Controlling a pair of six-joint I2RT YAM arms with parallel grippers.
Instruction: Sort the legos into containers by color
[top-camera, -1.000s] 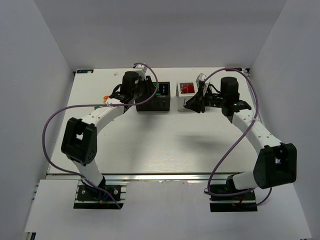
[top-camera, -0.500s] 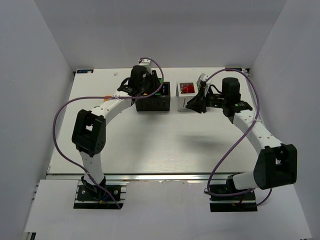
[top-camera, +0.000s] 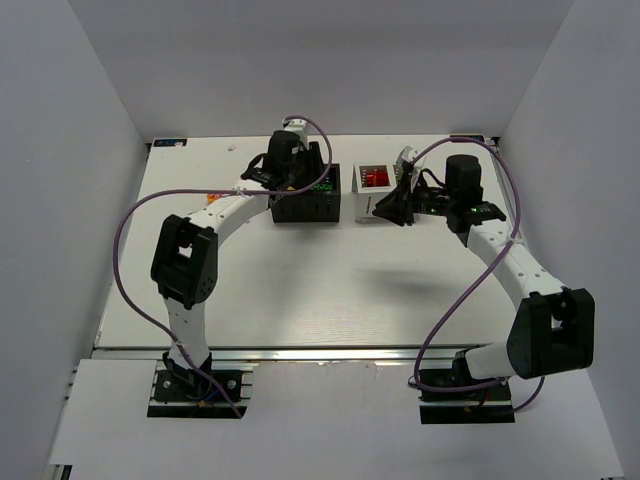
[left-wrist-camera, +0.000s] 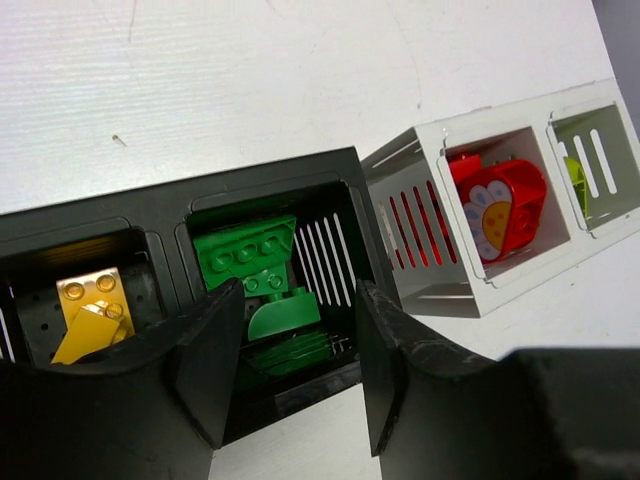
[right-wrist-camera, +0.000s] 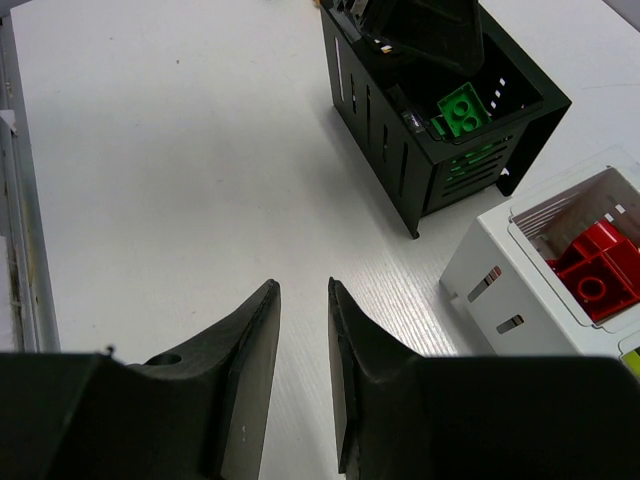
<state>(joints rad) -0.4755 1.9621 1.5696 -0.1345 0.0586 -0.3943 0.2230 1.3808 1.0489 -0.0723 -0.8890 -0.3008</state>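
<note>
Two robot arms reach across a white tabletop (top-camera: 330, 290) toward a pair of slotted containers standing just beside each other at the upper centre of the overhead frame. The left arm (top-camera: 225, 215) curves in from the lower left and holds the left jaws directly over the black container (top-camera: 305, 208). In the left wrist view they stand moderately apart with nothing between them, above the compartment at the centre of that frame. That compartment holds a heap of green legos (left-wrist-camera: 255, 262), one of them rounded. The compartment at the lower left of the frame holds orange-yellow legos (left-wrist-camera: 90, 300).

The white container (top-camera: 368, 205) sits to the right of the black one. In the left wrist view a red piece with a white-and-yellow flower face (left-wrist-camera: 500, 205) fills one of its compartments, and a lime piece (left-wrist-camera: 575, 170) shows at the edge of the other.

The right arm (top-camera: 500, 250) bends in from the lower right, with the right jaws just beside the white container. In the right wrist view they stand narrowly apart and grip nothing, over bare tabletop. Both containers lie toward the upper right of that frame.
</note>
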